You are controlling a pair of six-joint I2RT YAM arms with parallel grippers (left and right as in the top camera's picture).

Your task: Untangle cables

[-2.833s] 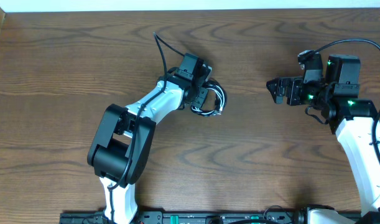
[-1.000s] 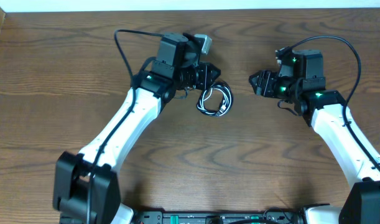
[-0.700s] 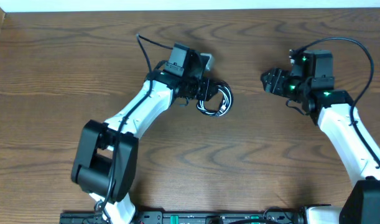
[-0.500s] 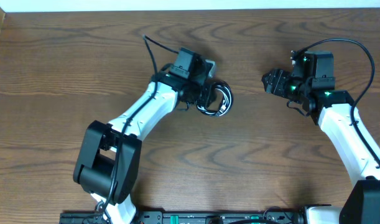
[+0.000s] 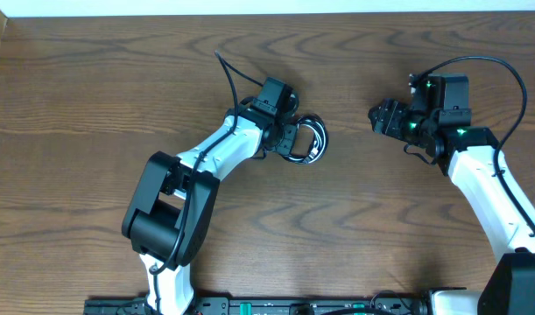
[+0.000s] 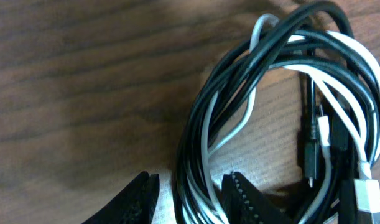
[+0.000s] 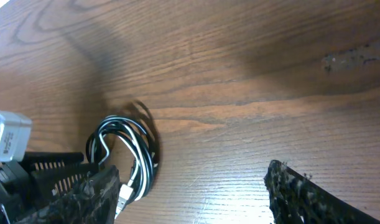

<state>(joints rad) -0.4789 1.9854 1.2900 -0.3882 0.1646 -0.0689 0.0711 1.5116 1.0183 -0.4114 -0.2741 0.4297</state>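
Cables sit as 1 tight coil on the worktop, upper middle in the overhead view, right at the tip of the left arm. From the left wrist view, the left fingers are part open and straddle the near-left rim of the coil. 1 finger is outside the loop and the other, serrated one is inside it, with the strands running between them. There is a visible gap on the outer side, so they are not clamped and nothing is held. The coil spreads away from those fingers, up and to the right in that view, as a slightly oval ring with its long axis running roughly away from the wrist. The right fingers are mostly open and empty, well apart from the coil off to its right side and facing it. The left arm is clearly nearer. The coil is several wraps of black cord with white/grey cord woven through, and the strands cross over each other at the far side. Small plug ends, 1 black and 1 white, lie at the right inner side. No loose tails are out, so it looks fully coiled. Likely next, closing on the rim bundle depends on keeping all the strands between the 2 fingers.
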